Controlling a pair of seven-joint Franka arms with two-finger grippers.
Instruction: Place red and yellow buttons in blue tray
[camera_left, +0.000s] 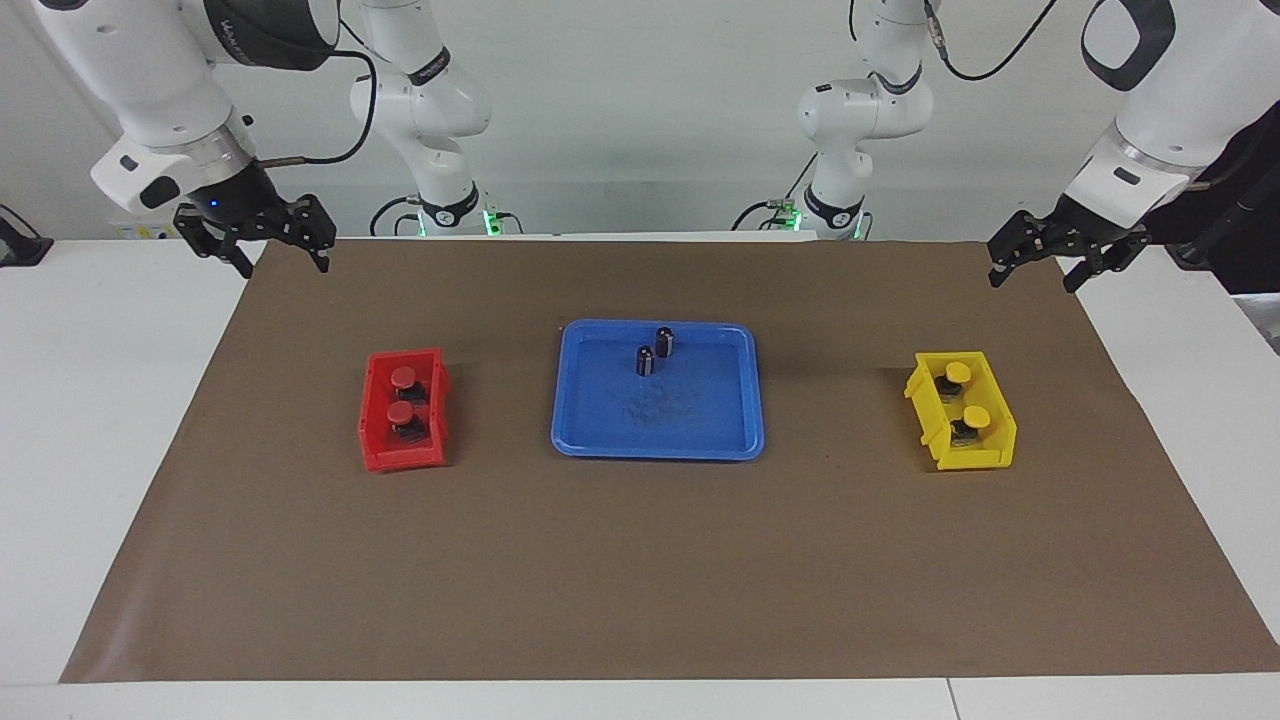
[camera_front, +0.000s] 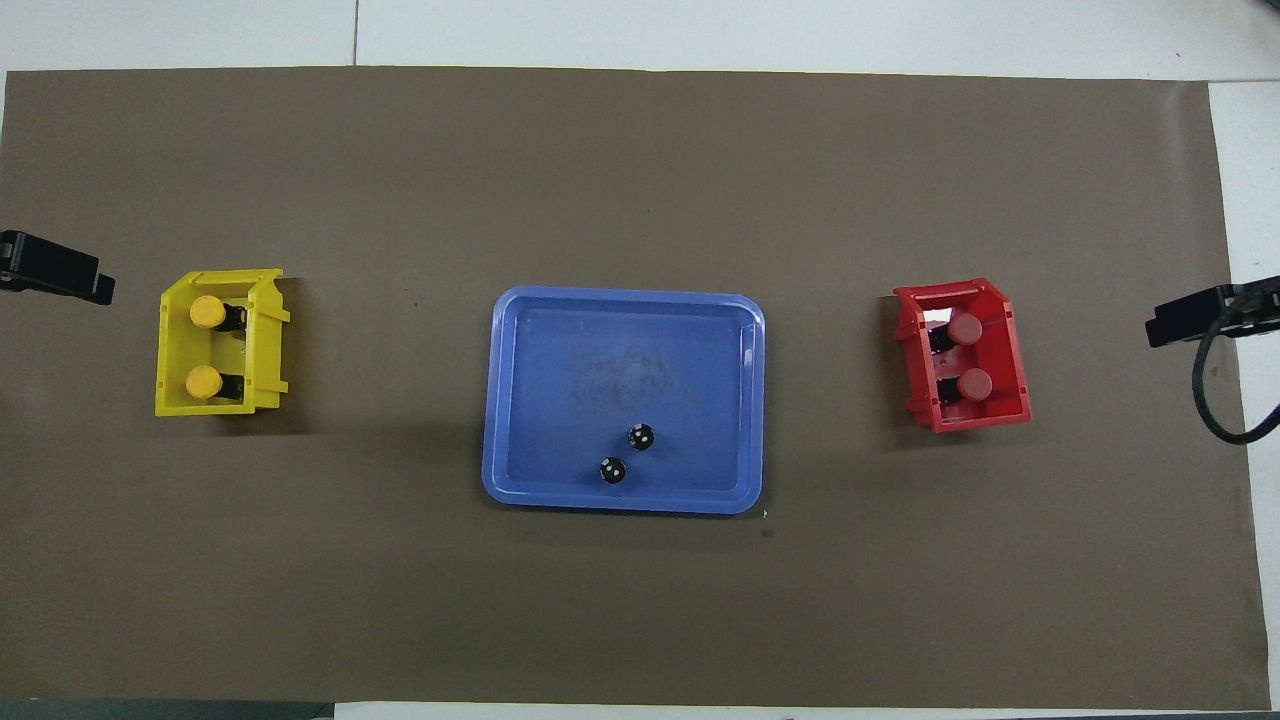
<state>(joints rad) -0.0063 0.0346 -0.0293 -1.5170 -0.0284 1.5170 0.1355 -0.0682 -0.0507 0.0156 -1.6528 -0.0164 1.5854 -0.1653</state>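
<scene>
Both grippers hang empty with fingers spread: right gripper (camera_left: 265, 243) up past the red buttons (camera_left: 403, 393), left gripper (camera_left: 1040, 262) up past the yellow buttons (camera_left: 966, 394).

The white table (camera_left: 90, 420) carries a brown mat (camera_left: 640, 560). On the mat: a blue tray (camera_left: 745, 400) at centre, a red bin (camera_left: 375, 440) toward the right arm's end, a yellow bin (camera_left: 990, 452) toward the left arm's.
</scene>
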